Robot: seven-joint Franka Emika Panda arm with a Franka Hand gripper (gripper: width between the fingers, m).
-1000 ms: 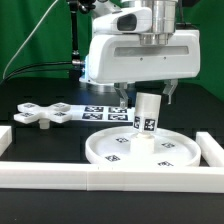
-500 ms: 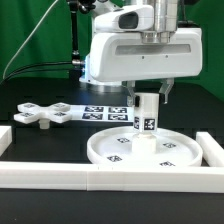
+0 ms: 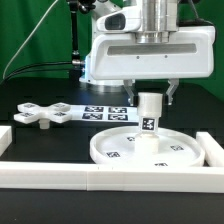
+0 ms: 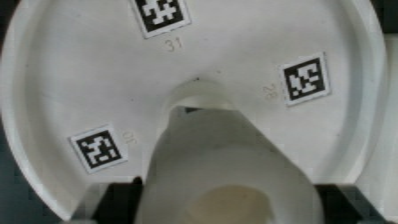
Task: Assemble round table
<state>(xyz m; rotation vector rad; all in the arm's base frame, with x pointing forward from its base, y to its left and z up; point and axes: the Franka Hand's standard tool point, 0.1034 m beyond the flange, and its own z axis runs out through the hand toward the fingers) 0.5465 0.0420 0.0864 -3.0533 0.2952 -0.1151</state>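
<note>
The large rimmed round disc [image 3: 145, 150] lies flat on the black table, tags up; it fills the wrist view [image 4: 107, 80]. The short thick cylinder post [image 3: 149, 118] stands upright on the disc's middle, and in the wrist view [image 4: 222, 170] it runs from the disc's centre to the jaws. My gripper [image 3: 150, 98] is shut on the post's top, one black finger on each side [image 4: 118, 200]. The four-armed cross piece [image 3: 42, 113] stands on its short stem on the table toward the exterior view's left, apart from the gripper.
The marker board [image 3: 100, 112] lies behind the disc. Long white border bars run along the front [image 3: 110, 180], the exterior view's left [image 3: 4, 137] and the exterior view's right [image 3: 212, 148]. A green backdrop stands behind the table.
The gripper has shifted slightly toward the exterior view's right with the post; the post went from tilted to upright on the disc's middle.
</note>
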